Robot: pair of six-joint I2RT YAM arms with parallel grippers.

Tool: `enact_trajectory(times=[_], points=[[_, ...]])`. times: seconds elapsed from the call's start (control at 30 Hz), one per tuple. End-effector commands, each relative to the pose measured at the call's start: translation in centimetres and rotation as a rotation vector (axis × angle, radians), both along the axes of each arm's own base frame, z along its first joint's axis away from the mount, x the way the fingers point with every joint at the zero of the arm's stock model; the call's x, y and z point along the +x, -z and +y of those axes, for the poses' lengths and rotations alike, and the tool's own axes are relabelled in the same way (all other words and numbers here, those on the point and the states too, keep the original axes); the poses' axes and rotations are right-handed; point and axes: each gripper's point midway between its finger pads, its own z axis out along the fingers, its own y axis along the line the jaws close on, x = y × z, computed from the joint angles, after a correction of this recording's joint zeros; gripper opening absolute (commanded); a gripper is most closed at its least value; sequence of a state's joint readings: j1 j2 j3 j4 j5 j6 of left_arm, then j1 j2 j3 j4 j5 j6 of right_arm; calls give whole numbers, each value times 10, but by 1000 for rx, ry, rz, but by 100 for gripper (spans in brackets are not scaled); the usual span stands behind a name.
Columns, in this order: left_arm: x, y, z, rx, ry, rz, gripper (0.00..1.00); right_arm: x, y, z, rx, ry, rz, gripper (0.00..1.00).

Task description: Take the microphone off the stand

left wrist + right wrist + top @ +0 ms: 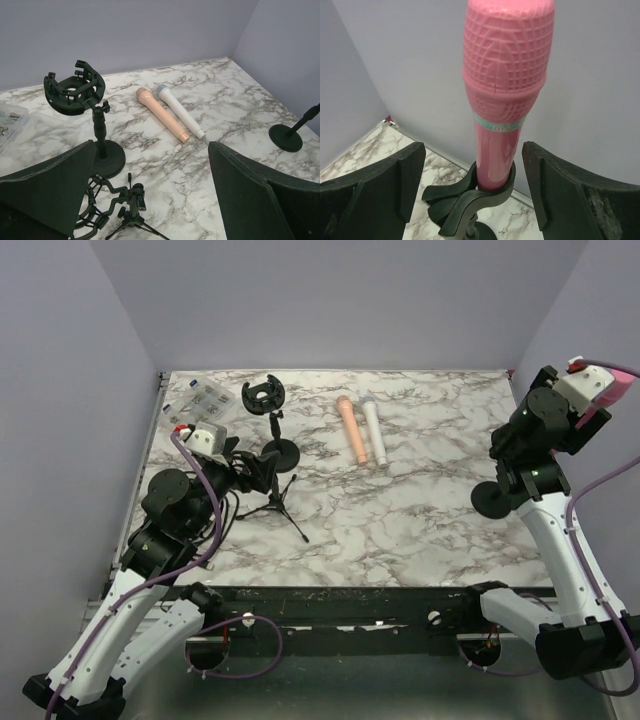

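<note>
Straddles pink microphone (507, 65) with right claw (472, 162) spread, nothing pinched — risks tipping stand (493, 502) if yanked against tight clip (465, 197), spread left claw (151, 145) nowhere near to brace.

On the marbled table (420, 510), a peach microphone (351, 430) and a white microphone (374, 430) are laid side by side at twelve o'clock. A clear box (200, 400) is set at ten, a cradle stand (279, 451) and a tripod (279, 505) near nine, a round-footed stand (494, 501) at three.

Lab booth: bare walls (330, 300), marble tabletop (420, 515)
</note>
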State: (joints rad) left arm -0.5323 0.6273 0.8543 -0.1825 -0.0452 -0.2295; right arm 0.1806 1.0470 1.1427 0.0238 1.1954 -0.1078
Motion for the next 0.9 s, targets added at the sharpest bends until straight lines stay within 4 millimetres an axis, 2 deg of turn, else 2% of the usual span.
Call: enact_trajectory(times=[0.0,0.27,0.47,0.67,0.87], points=[[-3,-2,-3,-6,20,-3,99,-1,-10,-18,-5,88,-33,86],[-1,0,-3,2,15,4,99,2,-9,-37,-5,132,-45,86],[-3,-2,-3,-3,19,-4,99,11,-13,-39,-33,92,-65,85],[-3,-2,-2,-2,13,-6,98,23,-7,-37,-41,56,-71,71],[-2,0,-4,2,20,3,99,20,-6,-32,-53,-6,-116,42]])
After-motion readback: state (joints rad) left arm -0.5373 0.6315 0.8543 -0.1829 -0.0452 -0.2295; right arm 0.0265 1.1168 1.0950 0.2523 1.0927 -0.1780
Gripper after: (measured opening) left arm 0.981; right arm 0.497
